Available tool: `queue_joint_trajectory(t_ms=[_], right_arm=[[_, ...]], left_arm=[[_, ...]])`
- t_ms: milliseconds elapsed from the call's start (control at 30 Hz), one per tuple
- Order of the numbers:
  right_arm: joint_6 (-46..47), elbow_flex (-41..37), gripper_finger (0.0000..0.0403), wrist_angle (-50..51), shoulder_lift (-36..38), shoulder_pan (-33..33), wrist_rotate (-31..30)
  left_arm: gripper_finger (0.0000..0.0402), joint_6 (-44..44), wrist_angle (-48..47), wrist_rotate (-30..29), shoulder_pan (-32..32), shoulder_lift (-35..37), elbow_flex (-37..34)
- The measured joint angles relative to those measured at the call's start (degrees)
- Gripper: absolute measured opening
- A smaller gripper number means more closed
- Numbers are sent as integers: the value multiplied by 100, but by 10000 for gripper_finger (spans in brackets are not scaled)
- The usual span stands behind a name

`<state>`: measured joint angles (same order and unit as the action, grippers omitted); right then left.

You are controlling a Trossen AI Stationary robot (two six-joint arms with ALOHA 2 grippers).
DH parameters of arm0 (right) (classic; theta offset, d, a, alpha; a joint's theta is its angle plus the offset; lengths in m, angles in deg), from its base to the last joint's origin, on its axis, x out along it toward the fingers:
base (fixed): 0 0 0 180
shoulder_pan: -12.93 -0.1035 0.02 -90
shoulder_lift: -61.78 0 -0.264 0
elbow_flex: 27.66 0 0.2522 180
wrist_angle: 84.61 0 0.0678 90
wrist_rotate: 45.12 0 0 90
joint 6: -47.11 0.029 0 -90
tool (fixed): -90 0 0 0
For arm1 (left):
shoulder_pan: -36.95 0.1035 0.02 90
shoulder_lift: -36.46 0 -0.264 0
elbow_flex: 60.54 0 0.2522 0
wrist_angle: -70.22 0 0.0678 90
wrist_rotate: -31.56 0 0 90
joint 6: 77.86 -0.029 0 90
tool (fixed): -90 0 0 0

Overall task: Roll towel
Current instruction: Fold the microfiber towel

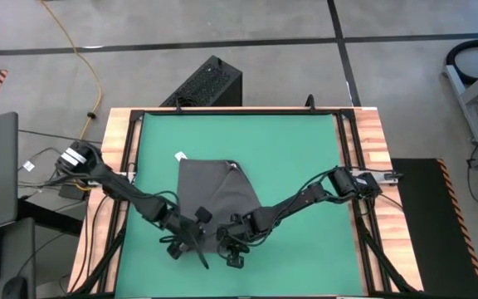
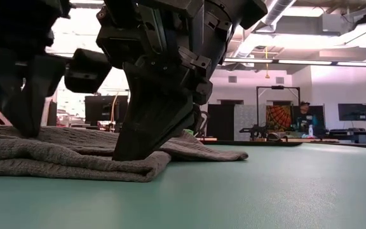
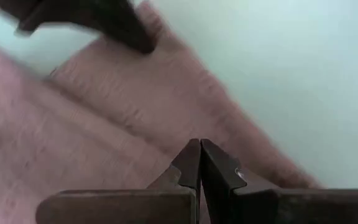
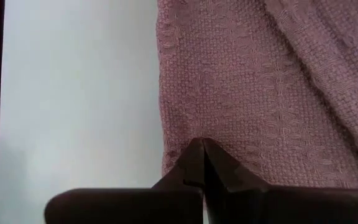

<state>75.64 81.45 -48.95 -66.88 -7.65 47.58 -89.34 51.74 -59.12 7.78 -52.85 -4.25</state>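
- Nearest the table's front edge, the left gripper and the right gripper sit low, side by side at the near end of the dark charcoal-grey woven towel.
- Both grippers have their fingers pressed fully together. In each wrist view the fingertips meet at the cloth's near hem; whether any fabric is pinched between them I cannot tell. The low view shows the right gripper's tips planted on the cloth.
- The towel lies flat on the green rubbery mat, near end toward the arms, with a loose fold along that front edge in the low view.
- Farther back, one far corner is folded over, and a small white tag pokes out at the far left corner.
- Beyond that is bare mat, framed by the light wooden table rim.
- Risks, as I judge them:
  - With so little fabric caught, the hem may slip free once the roll starts.
  - The grippers stand close together, so the outer edges could lag and the roll come out cone-shaped.
  - The folded far corner would leave a lumpy finish.
  - Pressing too hard could drag the towel across the mat instead of turning it.
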Motion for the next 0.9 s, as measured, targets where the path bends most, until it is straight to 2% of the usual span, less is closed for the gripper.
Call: queue_joint_trajectory(t_ms=[233, 433, 667, 833, 900], right_arm=[[0, 0, 14, 3, -2, 0, 3], [0, 0, 14, 45, -2, -55, 9], [2, 2, 14, 168, -2, -133, -26], [59, 2, 14, 200, -2, -151, -21], [59, 2, 14, 200, -2, -151, -18]], left_arm=[[0, -155, -64, -252, 64, -447, 85], [0, 478, -616, -624, 270, -399, 96], [0, 1552, -1740, -828, 233, 370, 80], [0, 2051, -2821, -1681, 177, 1147, -43], [0, 2411, -2898, -1864, 203, 1492, -254]])
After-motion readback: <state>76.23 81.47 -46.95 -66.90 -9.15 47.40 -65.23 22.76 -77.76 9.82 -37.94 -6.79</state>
